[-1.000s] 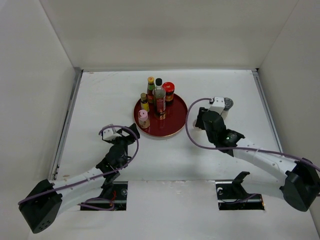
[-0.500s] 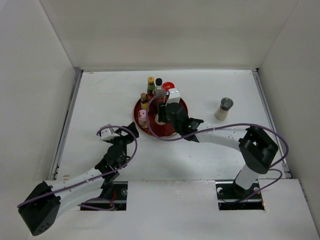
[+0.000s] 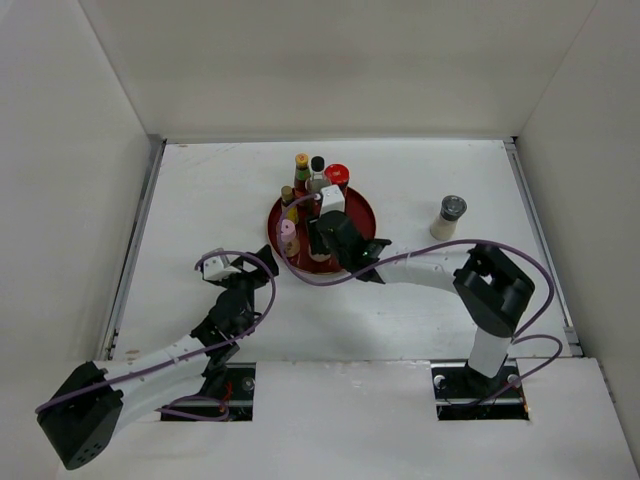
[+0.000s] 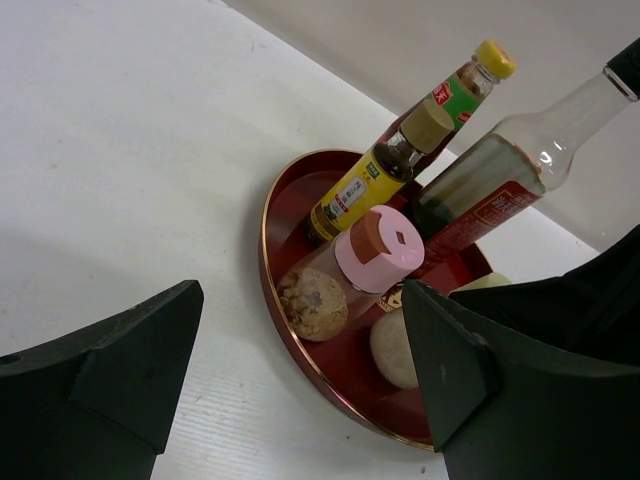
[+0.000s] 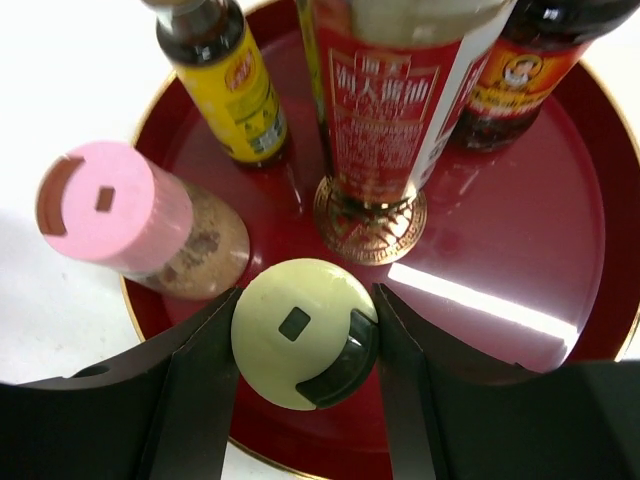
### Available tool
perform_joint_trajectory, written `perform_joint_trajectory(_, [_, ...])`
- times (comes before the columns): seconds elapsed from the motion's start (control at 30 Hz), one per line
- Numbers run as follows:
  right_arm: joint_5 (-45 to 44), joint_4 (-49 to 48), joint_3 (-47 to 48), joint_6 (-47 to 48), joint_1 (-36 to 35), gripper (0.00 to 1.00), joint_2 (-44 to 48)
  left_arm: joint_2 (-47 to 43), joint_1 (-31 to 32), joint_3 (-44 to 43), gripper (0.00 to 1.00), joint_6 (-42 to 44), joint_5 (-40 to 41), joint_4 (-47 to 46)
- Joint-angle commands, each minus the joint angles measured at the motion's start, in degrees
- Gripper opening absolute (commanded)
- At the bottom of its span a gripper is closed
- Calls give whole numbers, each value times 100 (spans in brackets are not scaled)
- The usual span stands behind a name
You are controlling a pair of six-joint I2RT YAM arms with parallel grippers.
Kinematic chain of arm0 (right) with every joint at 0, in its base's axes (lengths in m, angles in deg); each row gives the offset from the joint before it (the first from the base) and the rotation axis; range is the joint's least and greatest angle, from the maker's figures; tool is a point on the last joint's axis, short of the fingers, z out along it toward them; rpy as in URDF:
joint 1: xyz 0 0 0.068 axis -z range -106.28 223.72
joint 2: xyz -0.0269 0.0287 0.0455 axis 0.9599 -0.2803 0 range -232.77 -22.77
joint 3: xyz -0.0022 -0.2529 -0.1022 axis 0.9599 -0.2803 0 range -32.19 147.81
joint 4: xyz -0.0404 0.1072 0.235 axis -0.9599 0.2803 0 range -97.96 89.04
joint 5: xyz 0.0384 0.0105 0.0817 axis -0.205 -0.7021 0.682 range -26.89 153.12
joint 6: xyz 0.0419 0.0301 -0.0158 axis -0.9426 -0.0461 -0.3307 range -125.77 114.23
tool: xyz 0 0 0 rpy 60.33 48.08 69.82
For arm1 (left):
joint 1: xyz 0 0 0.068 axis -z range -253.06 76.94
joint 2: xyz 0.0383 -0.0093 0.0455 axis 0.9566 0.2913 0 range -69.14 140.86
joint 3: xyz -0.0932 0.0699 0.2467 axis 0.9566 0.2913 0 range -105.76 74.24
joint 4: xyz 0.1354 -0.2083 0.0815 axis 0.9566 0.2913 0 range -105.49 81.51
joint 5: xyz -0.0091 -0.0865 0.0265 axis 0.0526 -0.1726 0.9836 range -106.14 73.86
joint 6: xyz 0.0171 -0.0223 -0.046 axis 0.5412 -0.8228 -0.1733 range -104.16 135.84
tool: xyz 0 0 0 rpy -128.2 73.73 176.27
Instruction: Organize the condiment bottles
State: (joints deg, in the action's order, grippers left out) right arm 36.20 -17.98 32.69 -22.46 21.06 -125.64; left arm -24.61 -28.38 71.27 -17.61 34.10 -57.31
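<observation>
My right gripper [image 5: 305, 345] is shut on the small cream bottle [image 5: 297, 330], which stands low at the near side of the round red tray [image 5: 560, 250]. Around it on the tray stand the pink-capped bottle [image 5: 110, 205], the yellow bottle [image 5: 230, 90], the tall clear bottle [image 5: 395, 90] and the red-lidded jar [image 5: 520, 70]. The green-yellow-capped red sauce [image 3: 301, 165] stands at the tray's back. The grey-topped cream shaker [image 3: 447, 216] stands alone on the table to the right. My left gripper [image 4: 300, 390] is open and empty, just left of the tray's rim [image 4: 275, 260].
The right arm [image 3: 430, 270] stretches across the table from the right to the tray. White walls close in the table at the left, back and right. The left arm [image 3: 170, 350] lies along the near left.
My right gripper has swung from beside the grey-topped shaker over to the tray, bringing the small cream bottle, and has lowered it toward the tray's near side. The left arm has barely moved.
</observation>
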Motion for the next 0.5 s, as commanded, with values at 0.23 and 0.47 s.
perform_joint_trajectory(0.23, [37, -9, 148, -10, -99, 80, 188, -24, 18, 156, 80, -56, -84, -317])
perform_joint_trajectory(0.47, [-120, -236, -405, -54, 84, 100, 1337, -6, 27, 147, 80, -56, -84, -309])
